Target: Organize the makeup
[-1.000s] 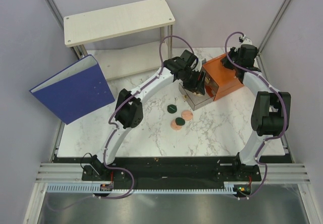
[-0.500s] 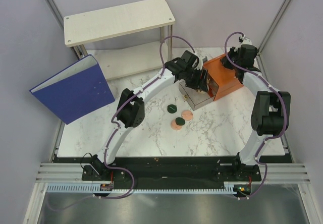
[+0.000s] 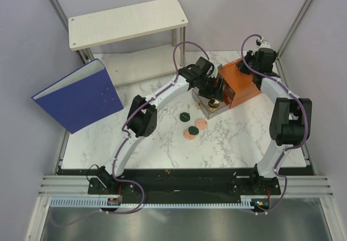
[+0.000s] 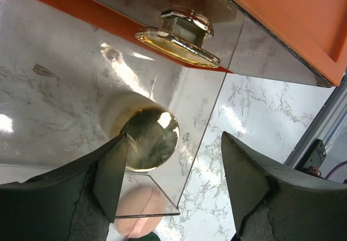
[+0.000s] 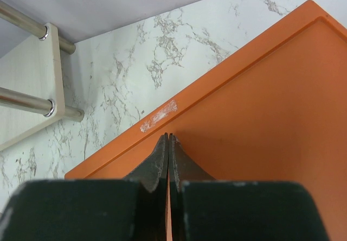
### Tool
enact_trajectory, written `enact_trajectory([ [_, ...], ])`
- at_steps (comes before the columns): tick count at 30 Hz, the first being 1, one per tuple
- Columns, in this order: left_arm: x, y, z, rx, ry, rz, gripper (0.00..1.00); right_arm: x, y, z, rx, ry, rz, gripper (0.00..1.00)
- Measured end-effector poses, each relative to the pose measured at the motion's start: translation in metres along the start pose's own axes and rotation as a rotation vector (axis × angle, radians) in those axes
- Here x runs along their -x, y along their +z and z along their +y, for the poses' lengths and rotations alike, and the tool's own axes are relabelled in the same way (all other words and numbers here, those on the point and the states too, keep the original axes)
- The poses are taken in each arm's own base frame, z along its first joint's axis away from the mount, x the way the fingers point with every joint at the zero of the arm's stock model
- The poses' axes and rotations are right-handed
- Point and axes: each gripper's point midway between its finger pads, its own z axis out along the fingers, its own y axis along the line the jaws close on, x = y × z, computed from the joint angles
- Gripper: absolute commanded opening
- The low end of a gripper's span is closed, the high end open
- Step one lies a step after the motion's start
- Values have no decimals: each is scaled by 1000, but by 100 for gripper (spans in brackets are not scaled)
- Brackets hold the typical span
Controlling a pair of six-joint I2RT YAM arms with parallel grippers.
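Gold jar (image 4: 149,139) already sits in the orange box's (image 3: 242,82) clear drawer (image 4: 65,89), left claw (image 4: 174,135) spread over it. Right claw (image 5: 168,146) rests pressed together atop that box. Green discs (image 3: 185,115) and peach discs (image 3: 201,123) are left on the surface (image 3: 233,143) before the box.

I see the round gold jar (image 3: 214,103) in the clear drawer (image 4: 54,100); at its seven o'clock lie two dark green discs (image 3: 185,116) and two peach-pink discs (image 3: 201,124)
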Motion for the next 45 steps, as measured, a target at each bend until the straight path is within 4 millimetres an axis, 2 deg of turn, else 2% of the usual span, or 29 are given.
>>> enact_trajectory([
  [5, 2, 0, 3, 20, 2, -9, 74, 0, 0, 0, 1, 0, -1, 0],
  [8, 4, -8, 8, 58, 15, -24, 74, 0, 0, 0, 1, 0, -1, 0],
  [12, 0, -45, 14, 126, 26, -38, 74, 0, 0, 0, 1, -1, -1, 0],
  [17, -17, -109, 24, 221, 25, -63, 71, 0, 0, 0, 1, 0, -1, 0],
  [20, -37, -123, 40, 281, 13, -39, 68, 0, 1, 0, 2, 0, 0, 0],
  [23, -69, -116, 62, 344, -9, 37, 60, 0, 1, 0, 2, 0, 0, 0],
  [25, -91, -109, 76, 380, -27, 103, 59, 0, 1, 0, 2, 0, 0, 0],
  [28, -111, -96, 92, 419, -46, 172, 60, 0, 1, 0, 2, 0, 0, 0],
  [32, -125, -82, 107, 449, -61, 230, 62, 0, 1, 0, 2, 0, 0, 0],
  [37, -128, -69, 116, 465, -67, 256, 59, 0, 1, 0, 2, 0, 0, 0],
  [40, -125, -67, 115, 464, -66, 254, 38, 0, 1, 0, 3, 0, 0, 0],
  [41, -124, -66, 116, 463, -63, 253, 25, 0, 1, 0, 3, 0, 0, 0],
  [45, -124, -66, 117, 462, -56, 257, 7, 0, 1, 0, 3, 0, 0, 0],
])
